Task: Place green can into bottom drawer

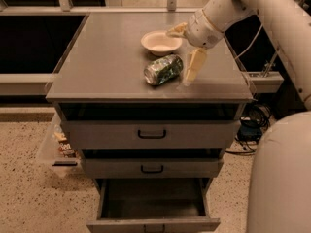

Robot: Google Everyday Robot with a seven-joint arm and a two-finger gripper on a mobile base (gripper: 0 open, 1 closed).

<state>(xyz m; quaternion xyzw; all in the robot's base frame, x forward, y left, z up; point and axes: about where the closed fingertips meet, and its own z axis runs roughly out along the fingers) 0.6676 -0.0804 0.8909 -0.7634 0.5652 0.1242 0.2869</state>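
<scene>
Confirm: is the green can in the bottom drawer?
No: the green can lies on the cabinet top beside the open gripper, bottom drawer open below.

I am showing a thick, smooth white tubular arm [272, 13], narrowing to a rounded white wrist. My gripper [179, 57] is hanging over the grey cabinet top [107, 57], right side, its two flat cream-yellow fingers [194, 64] spreading wide. My bulging white base [282, 178] is filling the lower right.

Claw [186, 47] just right of green can [163, 69], bowl [146, 42] close behind; bottom drawer [153, 200] open.
</scene>
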